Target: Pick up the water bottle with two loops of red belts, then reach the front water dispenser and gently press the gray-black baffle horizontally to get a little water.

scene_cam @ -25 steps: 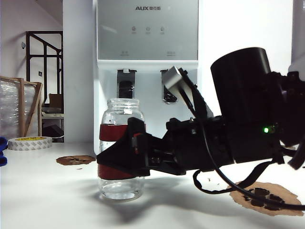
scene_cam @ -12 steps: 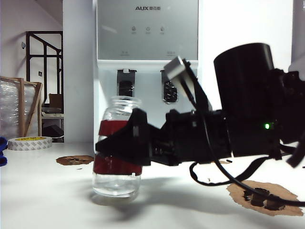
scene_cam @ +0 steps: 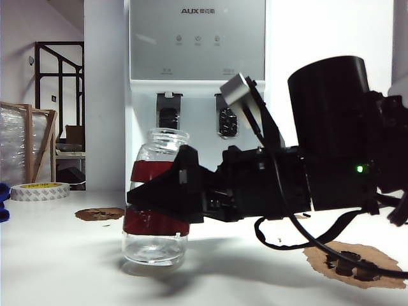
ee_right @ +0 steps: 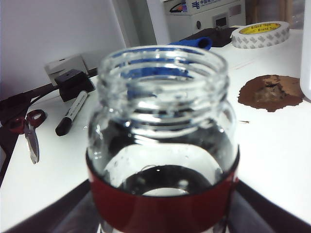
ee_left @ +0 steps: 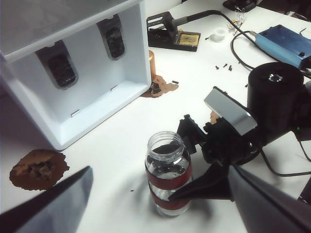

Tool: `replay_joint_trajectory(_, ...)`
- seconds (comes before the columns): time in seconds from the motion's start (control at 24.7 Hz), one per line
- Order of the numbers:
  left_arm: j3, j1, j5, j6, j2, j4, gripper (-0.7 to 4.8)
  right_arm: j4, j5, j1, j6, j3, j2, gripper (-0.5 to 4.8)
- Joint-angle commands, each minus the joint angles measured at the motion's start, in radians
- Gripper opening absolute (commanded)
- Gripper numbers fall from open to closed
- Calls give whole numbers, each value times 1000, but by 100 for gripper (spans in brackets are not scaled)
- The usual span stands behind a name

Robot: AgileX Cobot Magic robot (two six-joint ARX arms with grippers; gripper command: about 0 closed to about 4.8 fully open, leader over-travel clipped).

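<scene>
Near the water dispenser [scene_cam: 197, 95], the right gripper [scene_cam: 159, 191] clamps the water bottle's [scene_cam: 156, 210] red bands, seemingly tilting it; smooth glass, fragile, slippery. Left gripper [ee_left: 160, 204] hovers, jaws apart.

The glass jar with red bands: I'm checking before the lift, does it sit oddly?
Yes. The clear glass jar with dark-red bands leans slightly, its base seemingly tipped off the white table, gripped by the right claw. The left claw hangs open above.

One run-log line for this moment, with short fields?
stage: grasp | right end effector: closed on bottle, tilted | left end effector: open, above table | dispenser: not reached
</scene>
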Motion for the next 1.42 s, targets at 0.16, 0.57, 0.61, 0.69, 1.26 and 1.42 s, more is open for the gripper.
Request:
replay_joint_trajectory(0.16, 9, 0, 0, 6, 1, 4, 479, 12, 77, 3, -36, -1, -24, 178)
replay_joint_trajectory(0.57, 9, 0, 1, 6, 0, 5, 479, 2, 431, 3, -77, 0, -97, 178)
replay_joint_trajectory(0.61, 9, 0, 1, 6, 0, 5, 479, 0, 478, 3, -95, 0, -99, 178)
replay_joint_trajectory(0.69, 9, 0, 1, 7, 0, 5, 479, -11, 553, 3, -134, 5, -101, 178)
replay_joint_trajectory(1.26, 10, 0, 5, 7, -1, -18, 479, -218, 970, -8, -196, 220, -100, 147)
replay_joint_trajectory(1.42, 10, -1, 6, 6, -1, -18, 479, -239, 954, -35, -153, 251, -97, 147)
